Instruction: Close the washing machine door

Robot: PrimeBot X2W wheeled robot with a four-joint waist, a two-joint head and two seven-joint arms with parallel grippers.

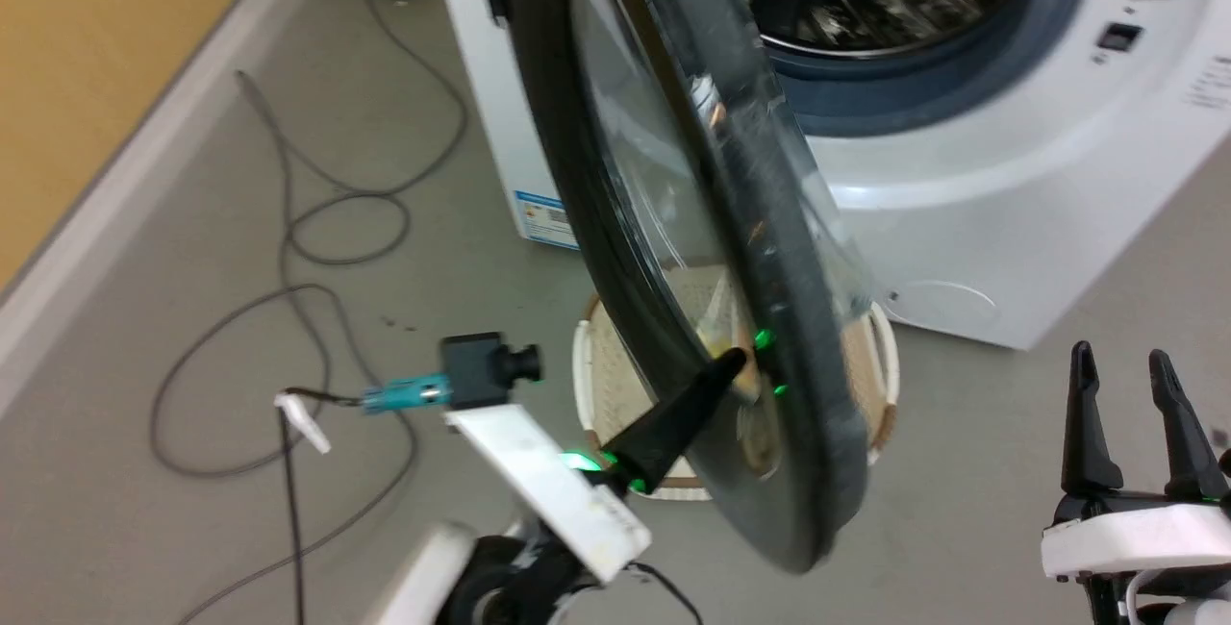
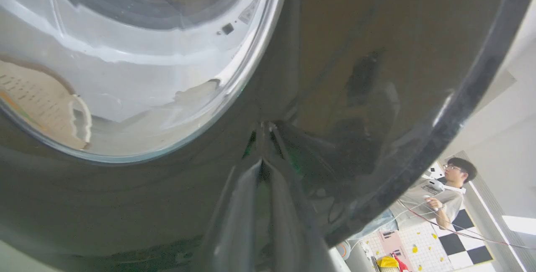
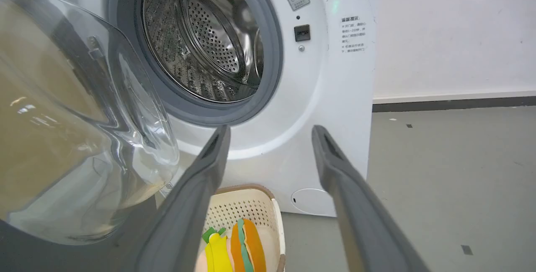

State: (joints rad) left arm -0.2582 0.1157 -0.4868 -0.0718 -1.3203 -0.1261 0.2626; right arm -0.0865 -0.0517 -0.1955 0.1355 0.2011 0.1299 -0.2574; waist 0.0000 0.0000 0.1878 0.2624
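The door (image 1: 784, 250) stands half open, edge-on in the head view, angled out from the washer (image 1: 962, 221) above a cream basket (image 1: 883, 356) on the floor; the left gripper (image 1: 731, 362), fingers closed together on nothing, touches its tips to the door's glossy black ring just beside the glass; the right gripper (image 1: 1120, 356) is open and empty, well apart from the door, to its right; the steel drum (image 3: 209, 42) lies exposed.
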